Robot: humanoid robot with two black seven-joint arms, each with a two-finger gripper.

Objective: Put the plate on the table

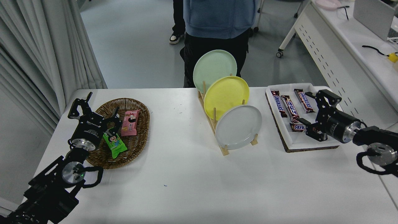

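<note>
— Where was the grey plate?
— Upright in the wooden rack, mid-tabletop, in front of the yellow plate.
— The right pincer?
— Fingers apart, holding nothing, over the white tray near the right edge.
— The left pincer?
— Apart too, parked over the basket by the left edge.

Plate: round, plain light grey, shallow raised rim; stands on edge, tilted back, in nearest slot of wooden rack, face toward camera, partly overlapping yellow plate behind it. Counter: large white rectangular top, rounded corners; rack stands right of centre on it.
</note>
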